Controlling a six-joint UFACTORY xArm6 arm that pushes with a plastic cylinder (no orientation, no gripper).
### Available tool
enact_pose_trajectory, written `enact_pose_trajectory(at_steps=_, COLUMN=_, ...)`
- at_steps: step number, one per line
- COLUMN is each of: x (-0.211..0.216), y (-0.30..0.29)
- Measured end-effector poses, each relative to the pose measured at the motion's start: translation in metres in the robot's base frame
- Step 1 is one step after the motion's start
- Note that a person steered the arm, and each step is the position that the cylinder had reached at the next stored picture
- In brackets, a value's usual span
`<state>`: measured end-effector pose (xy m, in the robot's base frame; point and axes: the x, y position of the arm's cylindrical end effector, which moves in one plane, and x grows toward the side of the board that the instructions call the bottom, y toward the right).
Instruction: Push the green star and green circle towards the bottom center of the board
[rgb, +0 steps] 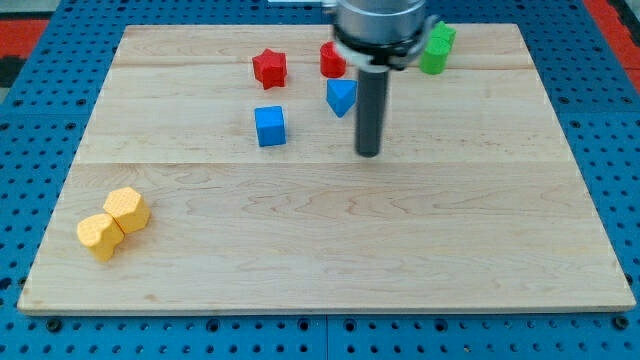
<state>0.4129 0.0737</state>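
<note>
Arm came in from the view's top, rod hanging straight down, upright. My tip sat on the wooden board near its middle, slightly toward the top. No jaws on this rig, just the plain dark rod, and it held nothing.

Green blocks were at the view's top, right of the rod's housing, well apart from my tip and nowhere near the bottom center. They sat close together and were partly hidden, so I could not tell star from circle, nor which way either pointed or its long axis.

Blue triangular block was just left of the rod, above my tip. Blue cube lay further left. Red star sat above the cube; a second red block was partly hidden by the arm, shape unclear. Two yellow blocks, a hexagon and a heart, touched at the lower left.

Board was pale wood with visible grain, on a blue perforated surface. Blocks looked matte and solid.
</note>
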Motion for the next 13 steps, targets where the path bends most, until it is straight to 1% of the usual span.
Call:
enact_pose_trajectory(at_steps=2, x=-0.1, y=0.169)
enact_pose_trajectory(at_steps=3, x=-0.177, y=0.206)
enact_pose_trajectory(at_steps=4, x=-0.22, y=0.186)
enact_pose_trajectory(at_steps=6, x=-0.221, y=0.106)
enact_pose_trajectory(at_steps=7, x=-0.217, y=0.104)
enact_pose_trajectory(at_steps=11, x=-0.102, y=0.08)
enact_pose_trajectory(at_steps=12, x=-0.105, y=0.079)
enact_pose_trajectory(at_steps=13, x=-0.127, y=0.078)
